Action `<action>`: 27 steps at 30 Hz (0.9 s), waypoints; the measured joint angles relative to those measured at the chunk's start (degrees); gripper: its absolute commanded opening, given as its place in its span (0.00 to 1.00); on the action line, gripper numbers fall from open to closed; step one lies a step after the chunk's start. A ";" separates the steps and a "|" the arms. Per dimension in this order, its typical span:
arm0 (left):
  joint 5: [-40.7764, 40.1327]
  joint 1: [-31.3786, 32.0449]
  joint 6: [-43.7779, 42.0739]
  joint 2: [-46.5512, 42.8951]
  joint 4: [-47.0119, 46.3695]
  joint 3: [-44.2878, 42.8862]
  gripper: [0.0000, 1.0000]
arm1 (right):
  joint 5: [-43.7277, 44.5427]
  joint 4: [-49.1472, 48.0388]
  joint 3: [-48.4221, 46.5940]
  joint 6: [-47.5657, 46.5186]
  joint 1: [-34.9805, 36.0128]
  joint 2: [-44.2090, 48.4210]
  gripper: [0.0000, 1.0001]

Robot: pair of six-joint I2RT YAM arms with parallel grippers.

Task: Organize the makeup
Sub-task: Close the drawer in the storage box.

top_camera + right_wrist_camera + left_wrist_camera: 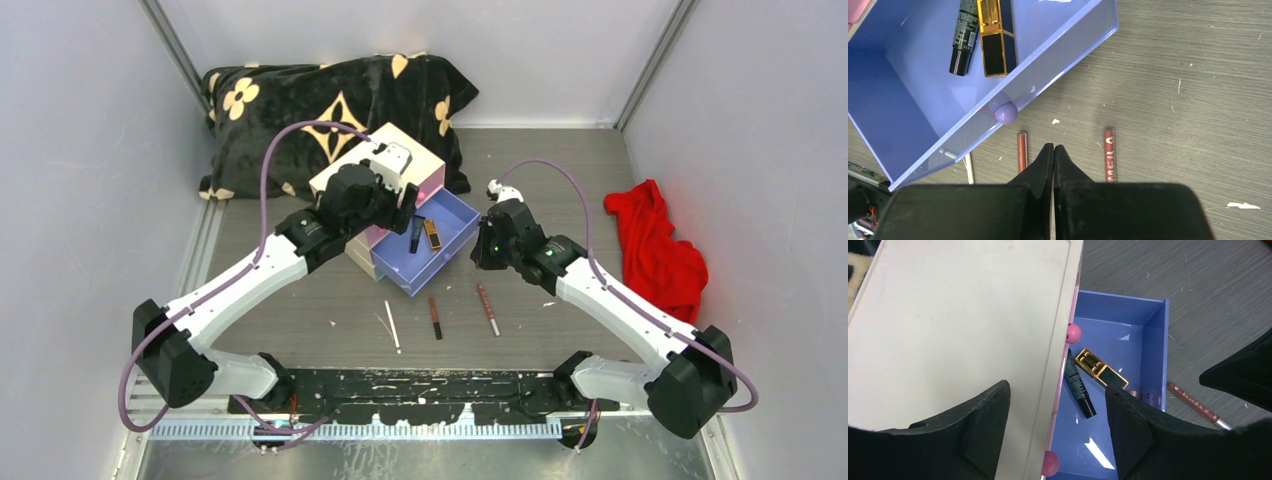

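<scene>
The left end effector is wide open and holds nothing. It hangs over the cream box, one finger above the lid and the other above the pulled-out blue drawer. Between and just ahead of its fingers, inside the drawer, lie a black tube and a gold-black tube, side by side and close together.

The right end effector is fully closed, fingers pressed together with nothing between them. It hovers over the tabletop, just off the drawer's front wall and its lilac knob. In its wrist view a red-brown pencil lies just beside the tips on one side, a red pencil a little farther off on the other, and a white pencil beyond the red-brown one, clear of the drawer front. All three rest flat on the tabletop, outside the drawer
</scene>
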State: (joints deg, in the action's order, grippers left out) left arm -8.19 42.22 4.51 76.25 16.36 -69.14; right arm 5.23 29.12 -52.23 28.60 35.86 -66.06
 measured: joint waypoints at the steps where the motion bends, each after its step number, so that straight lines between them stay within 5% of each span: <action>1: 0.31 -0.15 0.00 0.02 -0.48 0.24 0.70 | -0.04 -0.13 0.22 0.00 0.00 -0.11 0.01; 27: 5.42 -2.23 3.76 -3.65 -10.60 7.80 0.70 | -0.13 -8.37 -5.01 -4.22 -0.09 -14.14 0.01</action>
State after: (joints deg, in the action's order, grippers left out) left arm -2.76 39.99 8.27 72.60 5.76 -61.34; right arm 5.10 20.75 -57.23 24.38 35.77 -80.20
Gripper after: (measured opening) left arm 0.697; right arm 0.037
